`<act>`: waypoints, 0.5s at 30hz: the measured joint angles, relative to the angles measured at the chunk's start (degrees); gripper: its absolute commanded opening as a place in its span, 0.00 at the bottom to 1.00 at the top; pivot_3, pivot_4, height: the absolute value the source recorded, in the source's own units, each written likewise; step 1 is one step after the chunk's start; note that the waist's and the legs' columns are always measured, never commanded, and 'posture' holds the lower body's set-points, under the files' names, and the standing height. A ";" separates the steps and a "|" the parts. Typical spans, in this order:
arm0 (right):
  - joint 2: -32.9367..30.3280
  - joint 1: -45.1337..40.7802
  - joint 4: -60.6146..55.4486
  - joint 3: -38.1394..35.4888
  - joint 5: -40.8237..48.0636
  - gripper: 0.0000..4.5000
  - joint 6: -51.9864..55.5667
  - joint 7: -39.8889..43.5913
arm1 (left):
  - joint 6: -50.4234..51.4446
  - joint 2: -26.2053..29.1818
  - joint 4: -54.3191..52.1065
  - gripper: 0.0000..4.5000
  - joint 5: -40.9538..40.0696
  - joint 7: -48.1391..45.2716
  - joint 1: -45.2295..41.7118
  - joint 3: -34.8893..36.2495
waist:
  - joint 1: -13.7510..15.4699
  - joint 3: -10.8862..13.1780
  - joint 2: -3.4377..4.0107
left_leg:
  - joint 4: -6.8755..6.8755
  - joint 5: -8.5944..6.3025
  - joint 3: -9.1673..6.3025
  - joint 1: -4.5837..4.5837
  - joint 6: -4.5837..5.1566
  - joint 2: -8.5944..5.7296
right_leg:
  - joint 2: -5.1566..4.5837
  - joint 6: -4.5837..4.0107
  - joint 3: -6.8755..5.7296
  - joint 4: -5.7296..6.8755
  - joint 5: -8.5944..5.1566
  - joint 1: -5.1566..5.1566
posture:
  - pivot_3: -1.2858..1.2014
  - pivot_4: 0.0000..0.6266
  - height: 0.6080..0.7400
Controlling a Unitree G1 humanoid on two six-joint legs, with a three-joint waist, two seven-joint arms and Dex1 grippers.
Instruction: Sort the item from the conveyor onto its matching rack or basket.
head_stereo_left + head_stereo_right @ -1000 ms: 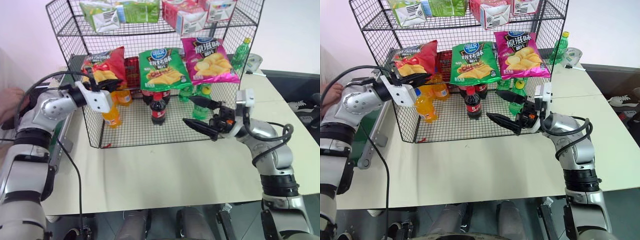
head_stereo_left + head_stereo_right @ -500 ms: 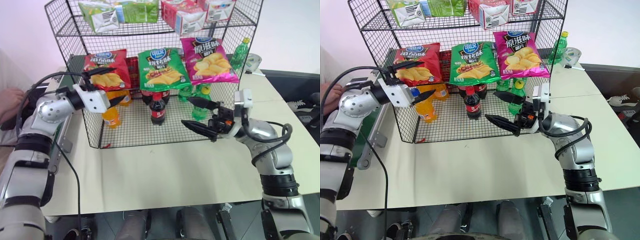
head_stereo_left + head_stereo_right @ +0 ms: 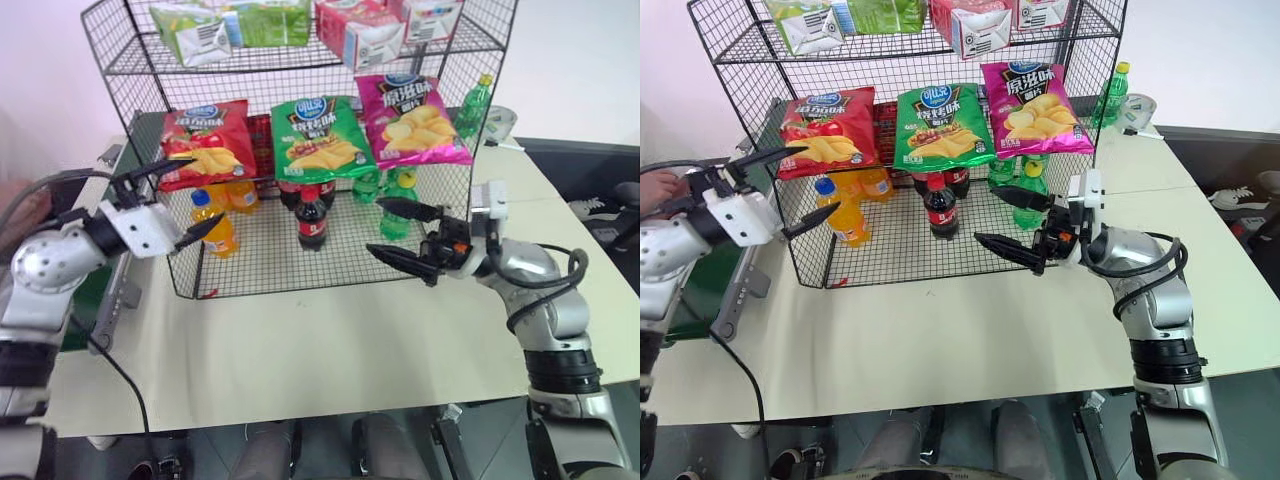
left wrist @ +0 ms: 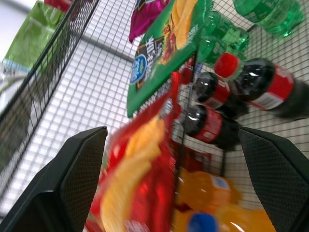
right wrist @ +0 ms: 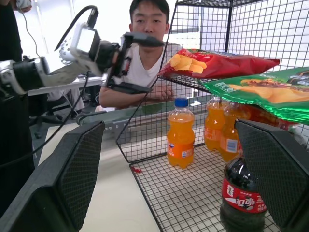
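Beige table (image 3: 330, 340), red chip bag (image 3: 207, 143) on black rack (image 3: 300, 70); left hand (image 3: 175, 200) spread, empty; right hand (image 3: 400, 232) spread, empty

Silver-grey metal arm shells with black ribbed bands at the joints. Loose black cables looping along both forearms. White boxy housing at the left gripper (image 3: 170, 196), small white block above the right gripper (image 3: 404, 230) with an orange-red spot beside it. Slim, pointed black fingers (image 3: 1002, 247), mesh-textured on the inner faces.

Bright, even indoor light with soft shadows; the left wrist view's red chip bag (image 4: 140, 179) is motion-blurred.
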 measured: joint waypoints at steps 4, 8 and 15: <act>0.04 0.05 0.68 -0.96 -0.75 1.00 -2.83 -0.06 | 14.04 -0.83 -10.77 1.00 -9.86 0.13 9.92 6.02 | -0.09 0.00 0.00 | -0.03 -0.01 0.01 0.00 0.02 0.03 | 0.00 0.00 0.01 -0.03 0.00 0.00 | 0.52 0.24 1.00; -1.96 2.83 0.32 -0.05 -2.60 1.00 -4.32 2.33 | 28.43 -3.54 -20.43 1.00 -19.88 1.38 20.23 11.05 | -0.01 0.00 0.00 | -0.04 -0.05 0.06 0.03 0.08 0.03 | -0.01 -0.01 0.03 -0.08 0.00 0.04 | 0.52 0.24 1.00; -7.10 6.86 0.07 -0.07 -3.29 1.00 -5.14 6.19 | 37.86 -3.91 -26.00 1.00 -22.69 -0.63 31.03 17.90 | 1.07 0.00 0.00 | -0.04 -0.07 0.15 0.07 0.10 0.05 | -0.02 -0.03 0.06 -0.13 -0.01 0.08 | 0.52 0.24 1.00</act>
